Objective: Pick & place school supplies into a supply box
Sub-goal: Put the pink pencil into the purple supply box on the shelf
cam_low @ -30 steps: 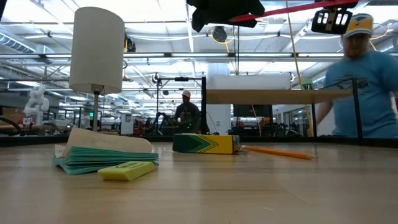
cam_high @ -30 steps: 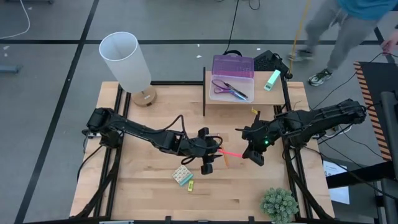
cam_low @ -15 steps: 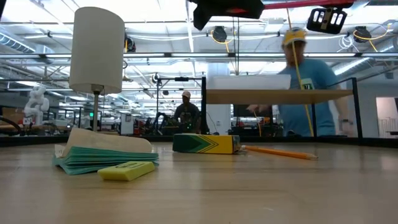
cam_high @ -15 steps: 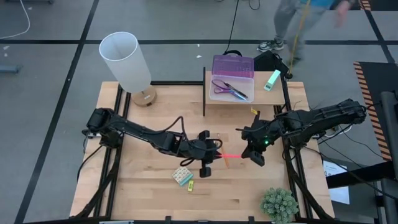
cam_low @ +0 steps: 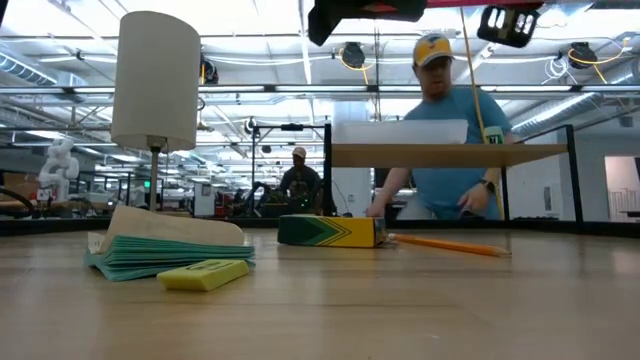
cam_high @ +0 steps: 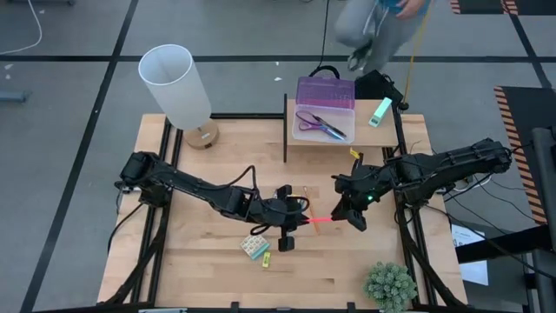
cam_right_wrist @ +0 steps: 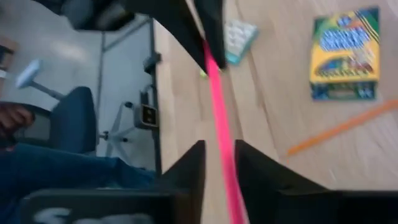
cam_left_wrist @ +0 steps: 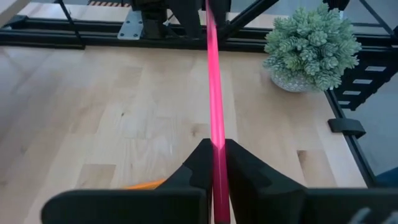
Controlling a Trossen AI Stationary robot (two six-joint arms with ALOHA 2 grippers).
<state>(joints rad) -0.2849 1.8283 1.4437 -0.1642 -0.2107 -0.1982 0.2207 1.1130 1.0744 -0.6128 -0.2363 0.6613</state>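
Both arms are at the pink pen (cam_high: pixel 318 220) above the desk (cam_high: pixel 200 261): left end effector (cam_high: pixel 294 220) pinches one end and right end effector (cam_high: pixel 345 214) is letting go of the other.

Bright overhead light (right wrist view blurred)

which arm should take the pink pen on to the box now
Left. The pink pen spans between both grippers, and the right gripper is opening to let go; the left gripper has closed on it.
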